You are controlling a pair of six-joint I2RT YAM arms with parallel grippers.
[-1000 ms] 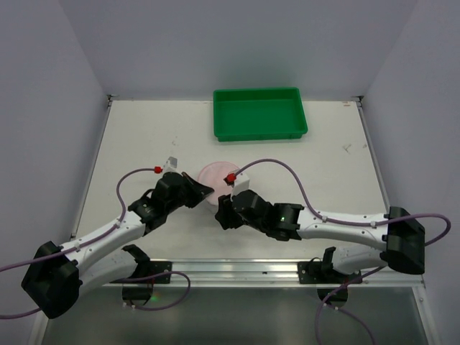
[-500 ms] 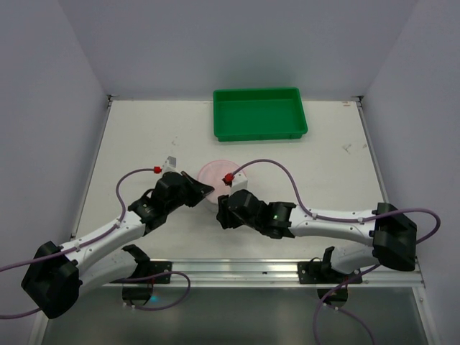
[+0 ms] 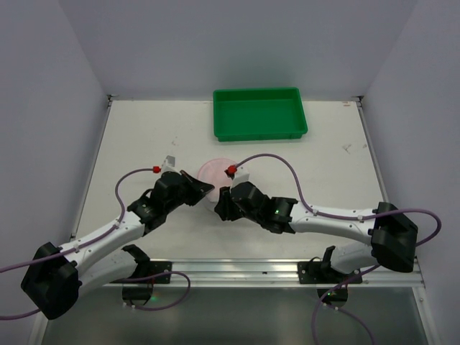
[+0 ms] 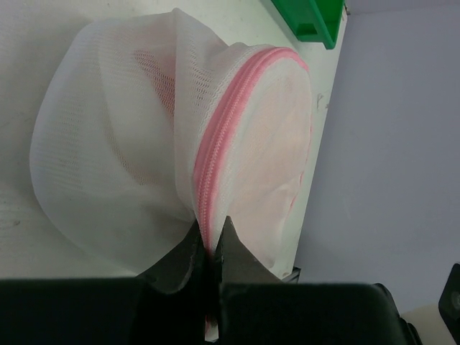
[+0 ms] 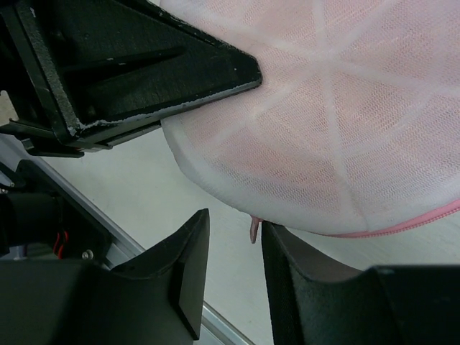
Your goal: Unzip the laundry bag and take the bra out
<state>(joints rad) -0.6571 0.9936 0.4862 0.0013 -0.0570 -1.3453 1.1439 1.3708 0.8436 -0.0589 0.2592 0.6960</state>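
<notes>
Laundry bag lies mid-table between the two grippers, a white mesh drum on the pale table, well short of the green tray at the far edge. On its left, the left gripper is pinched tight on the pink zipper trim at the bag's near-left rim, its jaws pressed together with only the seam between them. The trim curves up and away from that pinch around the rim. The bra is inside, showing only as a pale pink mass through the mesh. On the right, the right gripper is low at the bag's near edge, its jaws narrowly apart. The small pink zipper pull hangs in the gap, close to one finger and not clamped.
</notes>
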